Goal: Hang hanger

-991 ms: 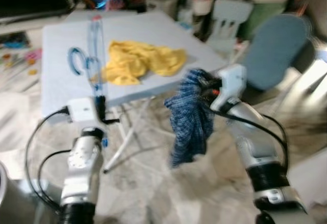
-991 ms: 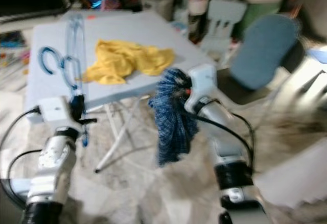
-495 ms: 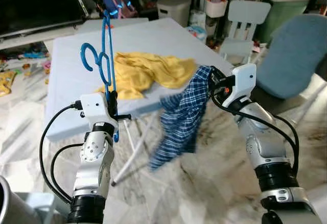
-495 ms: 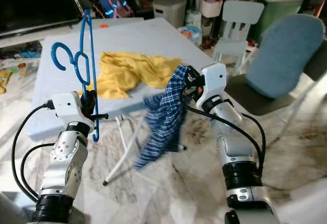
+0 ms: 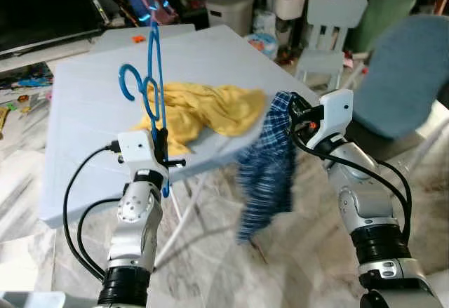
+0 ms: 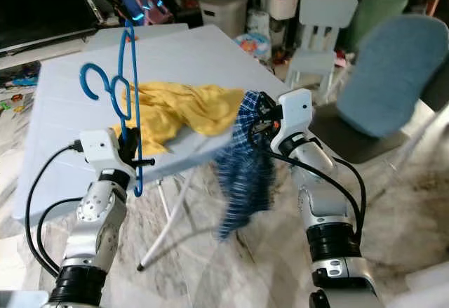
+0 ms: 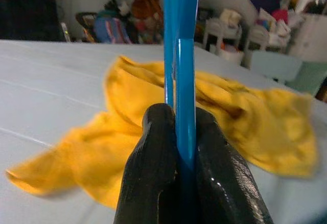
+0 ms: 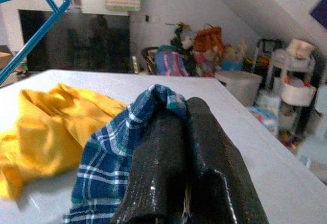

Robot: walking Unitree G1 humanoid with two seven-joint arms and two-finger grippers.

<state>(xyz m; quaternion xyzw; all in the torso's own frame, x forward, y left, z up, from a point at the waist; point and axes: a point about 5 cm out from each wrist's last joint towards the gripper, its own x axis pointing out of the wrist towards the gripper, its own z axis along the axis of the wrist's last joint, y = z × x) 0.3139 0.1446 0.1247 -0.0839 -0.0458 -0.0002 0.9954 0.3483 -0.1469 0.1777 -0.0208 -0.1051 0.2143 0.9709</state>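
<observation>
A blue plastic hanger (image 5: 150,90) stands upright, and my left gripper (image 5: 162,148) is shut on its lower end, held just in front of the table's near edge. The black fingers (image 7: 163,152) clamp the blue bar (image 7: 181,81) in the left wrist view. My right gripper (image 5: 295,115) is shut on a blue plaid cloth (image 5: 270,175) that hangs down off the table's right front corner. The same plaid cloth (image 8: 117,178) drapes over the right fingers (image 8: 173,173). A yellow cloth (image 5: 203,108) lies crumpled on the pale blue table (image 5: 77,104).
A blue padded chair (image 5: 396,76) stands to the right, a small pale chair (image 5: 330,24) behind it. A dark TV (image 5: 42,3), a backpack (image 5: 147,3), a white bin (image 5: 228,6) and shelves crowd the back. The floor is marbled tile (image 5: 210,259).
The view has shifted, so the table sits closer. The plaid cloth has swung from spread out leftward to hanging straight under the right gripper. Both grips are unchanged.
</observation>
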